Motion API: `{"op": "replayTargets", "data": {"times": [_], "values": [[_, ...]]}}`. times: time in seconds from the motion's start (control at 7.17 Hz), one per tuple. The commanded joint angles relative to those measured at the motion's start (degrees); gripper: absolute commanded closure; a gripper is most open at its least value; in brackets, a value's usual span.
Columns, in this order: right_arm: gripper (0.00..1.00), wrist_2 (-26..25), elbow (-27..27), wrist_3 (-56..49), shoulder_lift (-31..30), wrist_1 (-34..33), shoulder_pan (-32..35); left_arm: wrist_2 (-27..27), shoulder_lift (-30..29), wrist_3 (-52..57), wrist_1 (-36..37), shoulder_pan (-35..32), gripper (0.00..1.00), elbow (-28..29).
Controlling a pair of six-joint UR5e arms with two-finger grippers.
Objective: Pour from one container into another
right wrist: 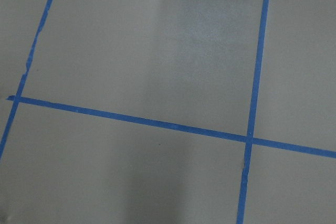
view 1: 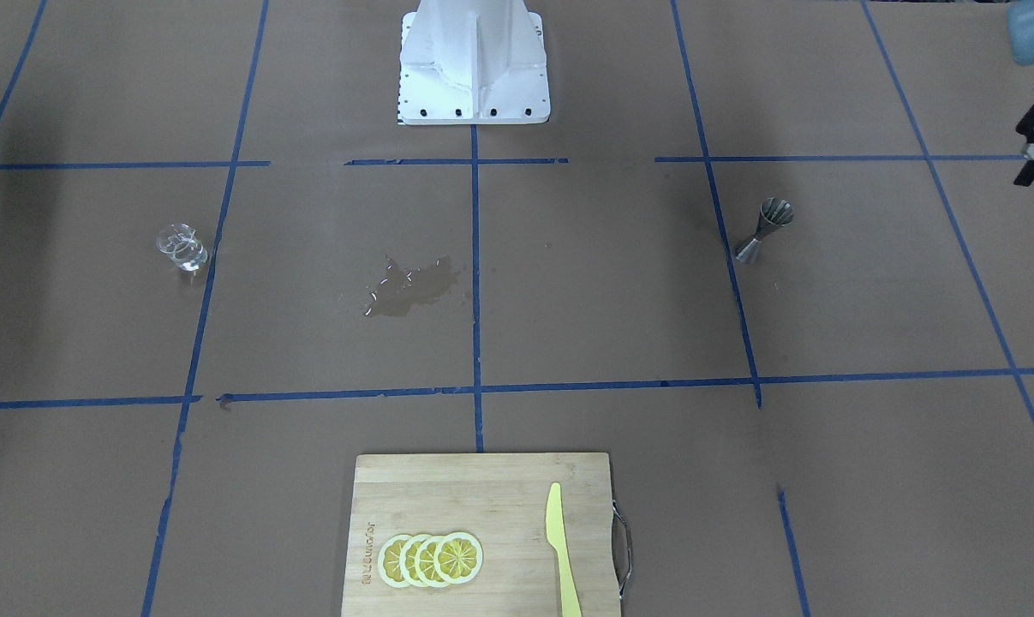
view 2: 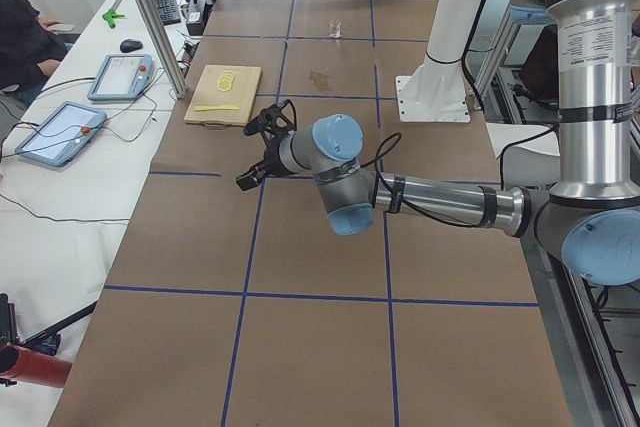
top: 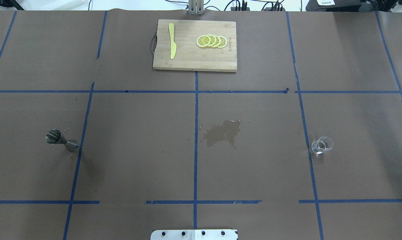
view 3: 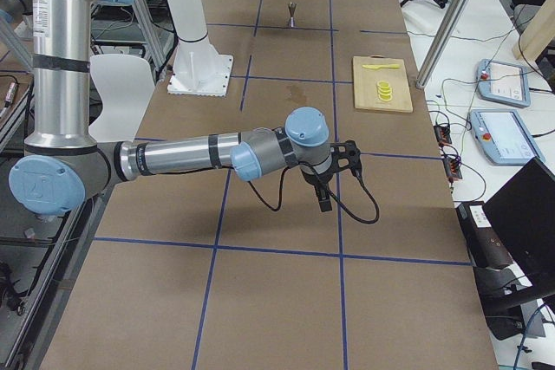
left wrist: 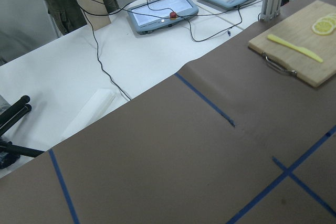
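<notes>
- Progress: the glass beaker (top: 321, 145) stands upright at the right of the overhead view and the steel jigger (top: 61, 140) upright at the left. They are well apart, and neither is touched, so the pour appears not yet begun. Grasp, carry, tilt and set-down all remain.
- Contents: the beaker's fill level is too faint to tell.
- Left gripper (view 2: 258, 152): hovers above bare paper, away from both vessels. Its opening cannot be told, and no vessel is in it.
- Right gripper (view 3: 329, 184): likewise over bare paper, opening unreadable, carrying neither vessel.
- Open room: brown paper lies between the vessels, broken only by a wet patch (top: 222, 132) at centre.
- Edges: each vessel sits just beside a blue tape line. The cutting board (top: 195, 45), top centre, is well apart from both.
</notes>
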Motion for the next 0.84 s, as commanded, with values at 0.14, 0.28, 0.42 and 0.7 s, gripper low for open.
{"op": "replayTargets", "data": {"times": [0.14,0.28,0.42,0.7], "values": [[0.00,0.00,-0.62,-0.17,-0.46,0.15,0.00,24.26,6.70,-14.18,-0.90,19.47,0.00,-9.59],[0.00,0.00,-0.53,-0.26,-0.80,0.15,0.00,35.67,8.04,-17.95,-0.90,27.37,0.00,-10.32],[0.00,0.00,-0.53,-0.26,-0.81,0.15,0.00,47.36,8.75,-21.65,-0.73,35.89,0.00,-10.33],[0.00,-0.09,-0.62,-0.26,-0.90,0.15,0.00,71.01,11.56,-27.20,-0.37,51.20,0.00,-9.89]]}}
